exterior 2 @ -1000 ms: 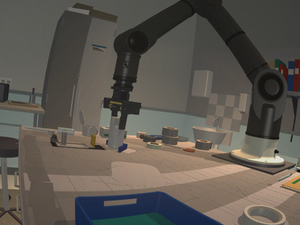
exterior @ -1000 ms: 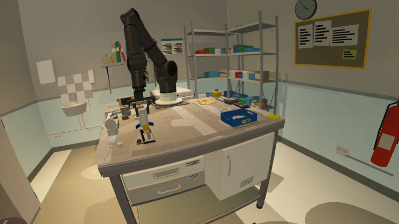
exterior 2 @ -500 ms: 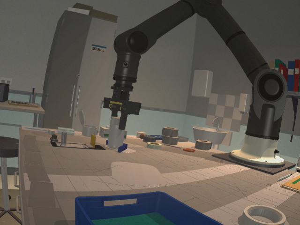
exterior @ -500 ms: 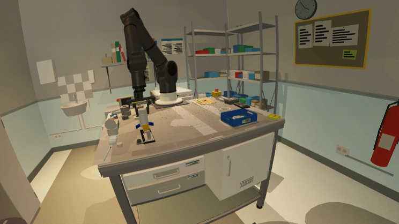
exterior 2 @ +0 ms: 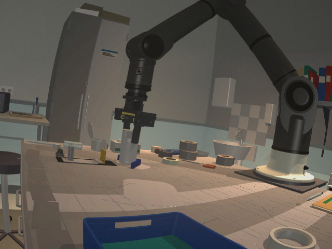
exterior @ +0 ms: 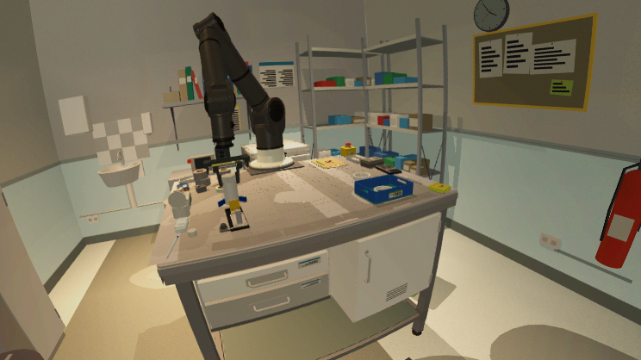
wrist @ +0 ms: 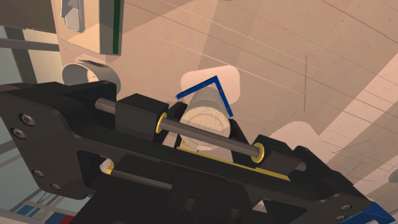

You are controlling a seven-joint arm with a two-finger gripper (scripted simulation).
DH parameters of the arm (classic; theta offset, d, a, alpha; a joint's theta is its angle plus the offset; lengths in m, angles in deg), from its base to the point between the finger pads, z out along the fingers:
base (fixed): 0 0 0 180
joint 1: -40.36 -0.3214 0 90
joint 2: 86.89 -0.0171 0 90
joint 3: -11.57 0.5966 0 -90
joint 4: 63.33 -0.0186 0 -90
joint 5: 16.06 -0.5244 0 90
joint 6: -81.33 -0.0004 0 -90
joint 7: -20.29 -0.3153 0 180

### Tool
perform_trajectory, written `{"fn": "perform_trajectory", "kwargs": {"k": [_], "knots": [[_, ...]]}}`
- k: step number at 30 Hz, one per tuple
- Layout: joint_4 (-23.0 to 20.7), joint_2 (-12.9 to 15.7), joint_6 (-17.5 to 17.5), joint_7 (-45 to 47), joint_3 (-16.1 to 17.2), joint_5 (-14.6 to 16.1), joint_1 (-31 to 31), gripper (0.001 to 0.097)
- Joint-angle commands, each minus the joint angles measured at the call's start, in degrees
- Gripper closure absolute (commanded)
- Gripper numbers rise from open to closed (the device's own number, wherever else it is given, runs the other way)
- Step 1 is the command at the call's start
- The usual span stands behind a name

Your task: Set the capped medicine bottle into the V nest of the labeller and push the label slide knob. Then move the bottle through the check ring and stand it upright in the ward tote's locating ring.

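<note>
The capped medicine bottle [exterior: 230, 187] [exterior 2: 128, 147] [wrist: 206, 119] stands upright inside the blue V nest [wrist: 207, 89] [exterior 2: 135, 163] of the labeller, on the left part of the table. My gripper [exterior 2: 130, 135] [exterior: 228, 175] comes straight down over the bottle and is closed on its upper part. The label slide, with a yellow plate [exterior 2: 103, 155] and a dark knob [exterior 2: 59, 152] [exterior: 223, 227], runs from the nest toward the table's front-left edge. The blue ward tote [exterior: 383, 188] [exterior 2: 150, 233] sits on the right part of the table. The check ring is not identifiable.
Tape rolls [exterior 2: 188, 149] and small boxes crowd the far-left table edge behind the nest. A white ring [exterior 2: 292, 238] lies near the tote. My arm's base [exterior: 270, 156] stands at the back of the table. The middle of the table is open.
</note>
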Motion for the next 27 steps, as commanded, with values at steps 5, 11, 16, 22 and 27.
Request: {"fn": "perform_trajectory", "kwargs": {"k": [5, 11, 16, 22, 27], "knots": [[0.0, 0.0, 0.0, 0.0, 0.0, 0.0, 0.0, 0.0236], [0.0, 0.0, 0.0, 0.0, 0.0, 0.0, 0.0, 0.0186], [0.0, 0.0, 0.0, 0.0, 0.0, 0.0, 0.0, 0.0186], [0.0, -0.1, 0.1, 0.1, 0.1, -0.1, 0.1, 0.0186], [-0.2, -0.9, 1.0, 0.7, 0.7, -0.8, 0.5, 0.0186]]}}
